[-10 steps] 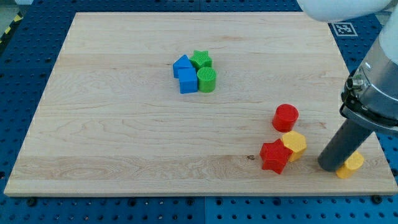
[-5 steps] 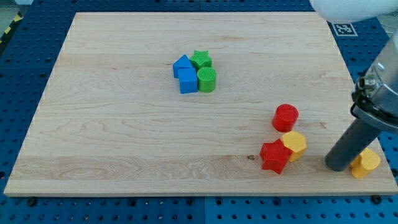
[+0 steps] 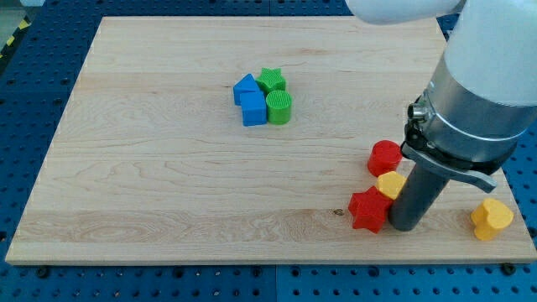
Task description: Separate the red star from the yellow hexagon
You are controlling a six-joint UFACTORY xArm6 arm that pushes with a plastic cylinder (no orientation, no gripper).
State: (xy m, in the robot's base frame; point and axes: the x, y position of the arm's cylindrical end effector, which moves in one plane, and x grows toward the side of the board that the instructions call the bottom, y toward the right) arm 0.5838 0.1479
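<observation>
1. The arm ends in a plain dark rod with no jaws, so nothing is clasped or released; the rod can only touch blocks from the side.
2. My tip (image 3: 404,226) rests on the wooden board (image 3: 168,184) near its bottom right corner, just to the right of the red star (image 3: 367,210).
3. The rod stands against the right side of the yellow hexagon (image 3: 388,184) and covers part of it, so the exact contact cannot be made out.
4. The red star lies close to the board's bottom edge, and its upper right point touches the yellow hexagon.
5. The yellow hexagon sits between the red star, below and to the left of it, and a red cylinder (image 3: 385,157) just above it, which it appears to touch.
6. The red cylinder is partly hidden on its right side by the arm's grey body.
7. A second yellow block (image 3: 491,219), its shape unclear, lies alone by the bottom right corner, well apart from the tip and to its right.
8. Toward the top edge, left of the middle, four blocks sit packed together: a green star (image 3: 271,80), a green cylinder (image 3: 279,107), a blue cube (image 3: 253,109) and another blue block (image 3: 245,86) with a peaked top.
9. This cluster is far from the tip.
</observation>
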